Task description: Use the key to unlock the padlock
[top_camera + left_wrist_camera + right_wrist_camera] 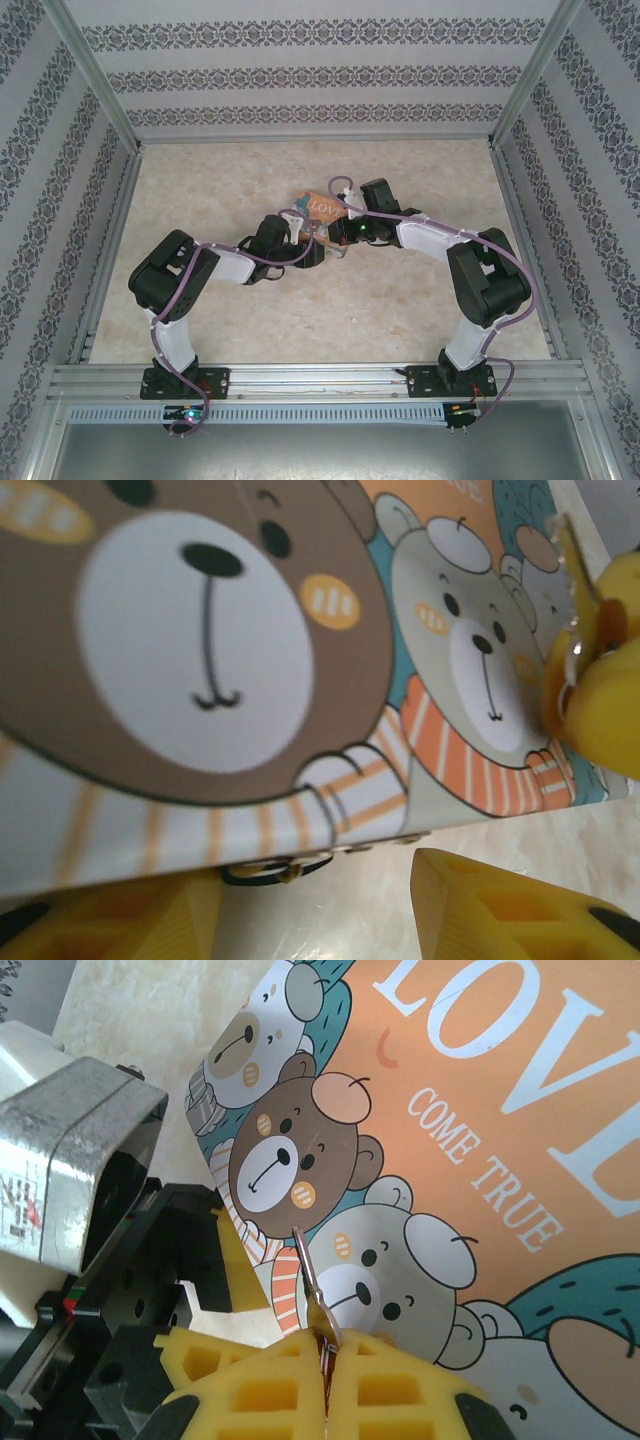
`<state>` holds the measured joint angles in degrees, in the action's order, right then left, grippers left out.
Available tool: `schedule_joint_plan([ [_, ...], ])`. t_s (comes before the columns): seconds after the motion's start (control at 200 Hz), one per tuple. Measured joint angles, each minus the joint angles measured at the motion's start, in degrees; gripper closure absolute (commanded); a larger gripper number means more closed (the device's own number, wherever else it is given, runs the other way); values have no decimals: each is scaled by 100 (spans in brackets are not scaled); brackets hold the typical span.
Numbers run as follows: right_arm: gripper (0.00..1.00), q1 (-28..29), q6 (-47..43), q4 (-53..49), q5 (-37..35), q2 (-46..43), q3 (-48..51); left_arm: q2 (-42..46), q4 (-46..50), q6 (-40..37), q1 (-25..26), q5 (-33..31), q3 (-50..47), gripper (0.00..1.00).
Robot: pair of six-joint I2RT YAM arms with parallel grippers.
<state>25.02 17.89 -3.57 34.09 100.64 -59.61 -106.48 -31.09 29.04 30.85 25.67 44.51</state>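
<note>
Right tool (328, 1348), bottom centre of the right wrist view: its yellow fingers were pressed together on the key (308, 1272). The key was a thin silvery blade pointing up the frame across the printed lid of the box (480, 1160), its tip over the bear pictures.

Left tool (315, 905), bottom edge of the left wrist view: its two yellow fingers stood wide apart and clasped nothing. The lower edge of the box ran just above them, with pale counter (620, 830) at the lower right. A small dark loop (268, 872) and brassy fittings showed beneath that edge. Whether the loop belonged to the padlock could not be told.

In the top view, both tools met at the box (322, 206) in the middle of the counter (250, 320). The left tool (303, 250) lay to its lower left and the right tool (340, 236) at its right side.
</note>
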Motion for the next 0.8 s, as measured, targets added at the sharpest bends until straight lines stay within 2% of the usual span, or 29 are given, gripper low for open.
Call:
schedule_joint_plan([
  [0.799,100,28,20,66,-83,2,-2,-247,-151,616,28,-243,205,61],
])
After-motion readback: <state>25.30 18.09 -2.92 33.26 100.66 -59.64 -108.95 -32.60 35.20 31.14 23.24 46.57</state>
